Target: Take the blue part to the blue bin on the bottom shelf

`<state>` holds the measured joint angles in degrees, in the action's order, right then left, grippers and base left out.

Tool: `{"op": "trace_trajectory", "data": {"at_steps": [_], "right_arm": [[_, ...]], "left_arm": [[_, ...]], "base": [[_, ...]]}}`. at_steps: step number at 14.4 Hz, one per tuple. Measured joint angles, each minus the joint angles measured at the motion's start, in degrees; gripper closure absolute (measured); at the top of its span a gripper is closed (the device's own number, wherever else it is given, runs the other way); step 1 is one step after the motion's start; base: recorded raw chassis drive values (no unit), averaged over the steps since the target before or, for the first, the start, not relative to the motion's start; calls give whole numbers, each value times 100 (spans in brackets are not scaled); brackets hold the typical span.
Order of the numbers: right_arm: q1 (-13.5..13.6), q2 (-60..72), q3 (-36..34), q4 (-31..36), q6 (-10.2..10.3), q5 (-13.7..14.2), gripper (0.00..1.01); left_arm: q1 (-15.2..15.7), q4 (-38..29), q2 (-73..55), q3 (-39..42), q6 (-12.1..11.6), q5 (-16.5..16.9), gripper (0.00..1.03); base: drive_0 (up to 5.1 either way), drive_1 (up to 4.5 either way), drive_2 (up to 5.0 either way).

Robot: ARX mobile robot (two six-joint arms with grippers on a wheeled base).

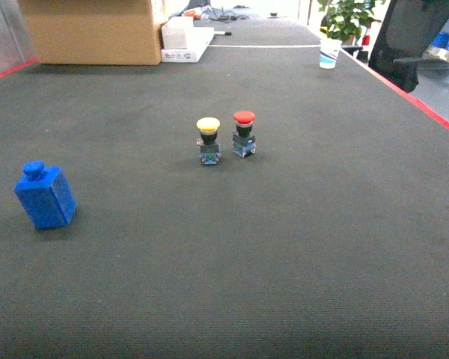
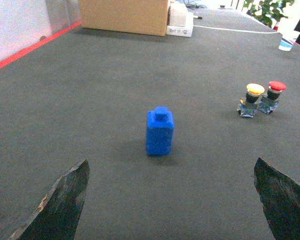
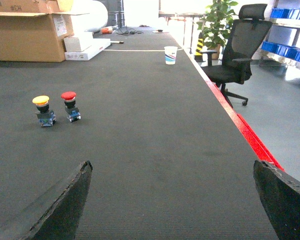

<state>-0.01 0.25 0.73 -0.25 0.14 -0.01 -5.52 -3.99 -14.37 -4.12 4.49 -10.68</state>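
The blue part (image 1: 45, 196), a small block with a knob on top, stands upright at the left of the dark mat; it also shows in the left wrist view (image 2: 159, 132). My left gripper (image 2: 171, 170) is open, its fingers wide apart, and the blue part stands a little ahead of them and between their lines. My right gripper (image 3: 173, 172) is open over bare mat, holding nothing. Neither gripper shows in the head view. Blue bins on shelves show at the top right of the right wrist view.
A yellow push button (image 1: 208, 140) and a red push button (image 1: 244, 133) stand side by side mid-mat. At the far end are a cardboard box (image 1: 90, 30), a white box (image 1: 185, 41) and a paper cup (image 1: 330, 53). The mat's red edge (image 3: 245, 131) borders an office chair (image 3: 237, 50).
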Motion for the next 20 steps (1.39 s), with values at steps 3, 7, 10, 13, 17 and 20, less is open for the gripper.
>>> {"op": "trace_trajectory", "data": {"at_steps": [3,7,10,13,17,20], "right_arm": [[0,0,0,-2,0,2,3],[0,0,0,-2,0,0,3],[0,0,0,-4,0,0,3],[0,0,0,-4,0,2,3],[0,0,0,-4,0,0,3],[0,0,0,-2,0,0,3]], "left_arm": [[208,-1434,-3158,-1676,-293,1005,5],[852,48,-5893,-4009,-802,2133,5],[881,1005,-7296,-5084,-885,2435,5],[970,2068,-8166,-6297,-907,2531,5],[868,2868,-8929,-6839,-1329,2184,5],[946,2944,-9298,-7143,-1558,1801,5]], "base": [[0,0,0],[0,0,0],[0,0,0],[0,0,0],[0,0,0],[0,0,0]]}}
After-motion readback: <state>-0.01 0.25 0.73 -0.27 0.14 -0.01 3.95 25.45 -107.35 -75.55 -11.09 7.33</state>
